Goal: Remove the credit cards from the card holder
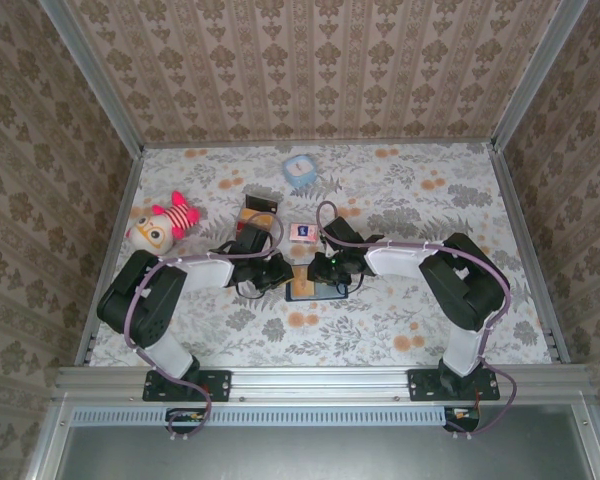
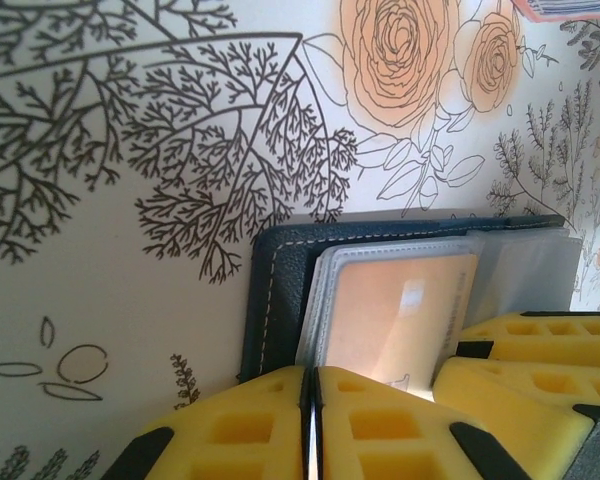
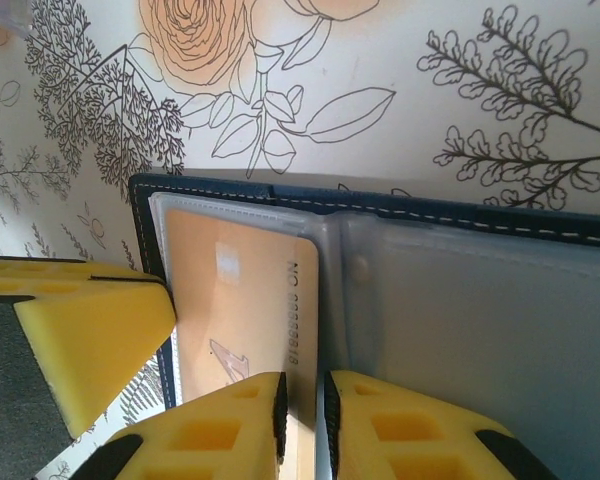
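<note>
Open, flat dark navy-blue card holder (image 2: 280,290) on the floral-printed tablecloth (image 2: 130,300), lying directly beneath the tips of both grippers, with a thin orange rectangular credit card (image 3: 230,290) inside its clear plastic sleeve (image 3: 460,340). The left gripper (image 2: 310,385) has its yellow fingers (image 2: 380,430) slightly apart over the holder's near edge. The right gripper (image 3: 303,390) stands a narrow slit apart, with the card's edge showing in the slit; whether it pinches the card cannot be told.
</note>
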### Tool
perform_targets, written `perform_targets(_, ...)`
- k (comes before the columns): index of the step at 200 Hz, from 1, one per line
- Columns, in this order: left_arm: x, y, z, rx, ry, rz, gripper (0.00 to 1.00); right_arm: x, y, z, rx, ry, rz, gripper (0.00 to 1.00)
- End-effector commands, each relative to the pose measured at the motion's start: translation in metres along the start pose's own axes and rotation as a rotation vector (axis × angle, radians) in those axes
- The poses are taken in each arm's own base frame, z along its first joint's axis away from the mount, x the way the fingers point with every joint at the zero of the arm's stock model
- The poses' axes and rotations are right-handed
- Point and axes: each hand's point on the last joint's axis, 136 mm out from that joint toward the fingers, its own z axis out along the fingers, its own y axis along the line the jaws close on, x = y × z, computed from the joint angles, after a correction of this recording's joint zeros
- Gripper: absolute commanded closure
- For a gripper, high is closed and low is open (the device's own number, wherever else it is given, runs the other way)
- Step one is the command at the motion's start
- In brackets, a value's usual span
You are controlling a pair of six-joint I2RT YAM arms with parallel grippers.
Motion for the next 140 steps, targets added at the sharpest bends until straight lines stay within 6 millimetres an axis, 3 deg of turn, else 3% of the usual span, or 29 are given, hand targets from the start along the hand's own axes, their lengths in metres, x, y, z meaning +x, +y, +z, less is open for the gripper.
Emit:
perform_targets(1, 0.008, 0.027, 0.004, -0.096, 0.021, -0.049, 0.88, 0.007, -0.013, 0.008, 0.030, 0.028, 0.023, 0.80)
perform_targets(56, 0.009, 0.029, 0.003, -0.105, 0.024, -0.047, 0.88, 0.003, 0.003, 0.003, -0.068, 0.008, 0.017, 0.85)
perform_targets(140, 0.011, 0.043, 0.000, -0.188, 0.029, -0.050, 0.90, 0.001, 0.005, -0.006, -0.138, -0.004, 0.055, 0.88)
